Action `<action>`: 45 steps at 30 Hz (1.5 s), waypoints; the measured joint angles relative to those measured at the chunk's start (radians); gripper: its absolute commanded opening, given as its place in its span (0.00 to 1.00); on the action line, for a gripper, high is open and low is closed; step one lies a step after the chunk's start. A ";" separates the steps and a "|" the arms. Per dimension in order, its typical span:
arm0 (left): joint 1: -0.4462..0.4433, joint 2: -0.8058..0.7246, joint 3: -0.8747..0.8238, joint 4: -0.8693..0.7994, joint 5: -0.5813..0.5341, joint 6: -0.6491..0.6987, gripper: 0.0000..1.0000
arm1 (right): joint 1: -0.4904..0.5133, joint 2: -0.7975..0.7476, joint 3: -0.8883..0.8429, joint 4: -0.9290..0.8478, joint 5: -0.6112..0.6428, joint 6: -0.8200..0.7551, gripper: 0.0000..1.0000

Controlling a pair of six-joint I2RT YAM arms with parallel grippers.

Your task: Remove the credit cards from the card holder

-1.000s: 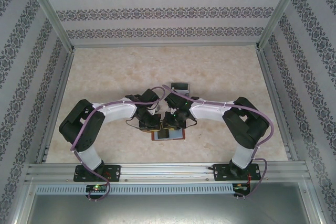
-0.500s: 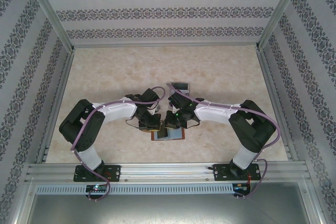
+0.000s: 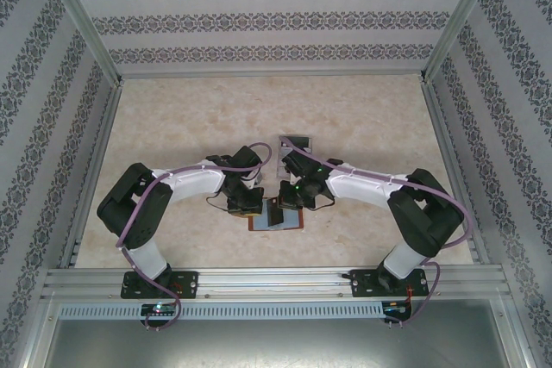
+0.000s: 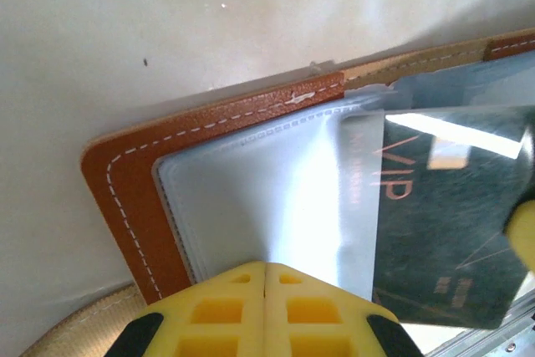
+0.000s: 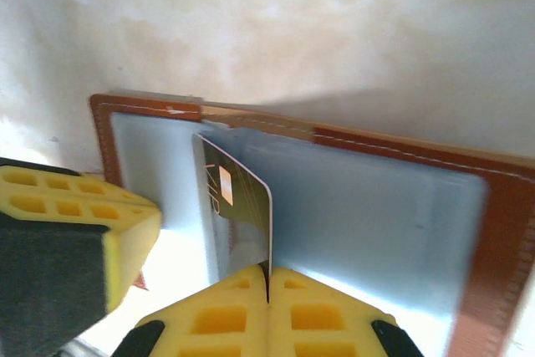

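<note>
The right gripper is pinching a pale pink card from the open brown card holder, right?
Wrong colour: the card the right gripper pinches is dark with VIP lettering, clear in the left wrist view. The brown card holder is open.

Reddish-brown card holder [image 4: 117,173] with white stitching, grey-blue pockets; dark credit card [image 4: 451,240] lettered pink; yellow fingers [image 4: 221,311]; marbled beige table [image 3: 345,109].

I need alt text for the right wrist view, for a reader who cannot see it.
The right claw, shut, pinches a dark card that stands partly out of a grey-blue pocket of the open brown card holder. The left claw sits over the holder's end at the picture's left, above a pale marbled table.
</note>
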 measured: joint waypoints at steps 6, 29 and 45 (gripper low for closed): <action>0.000 0.000 0.000 0.000 0.000 0.000 0.02 | 0.001 0.000 0.034 -0.069 0.037 -0.031 0.00; 0.000 -0.002 0.000 -0.003 -0.002 0.000 0.02 | 0.006 0.018 0.089 -0.109 0.038 -0.032 0.08; 0.000 -0.004 0.000 -0.012 0.002 -0.005 0.02 | 0.029 0.056 0.089 -0.064 -0.010 -0.004 0.04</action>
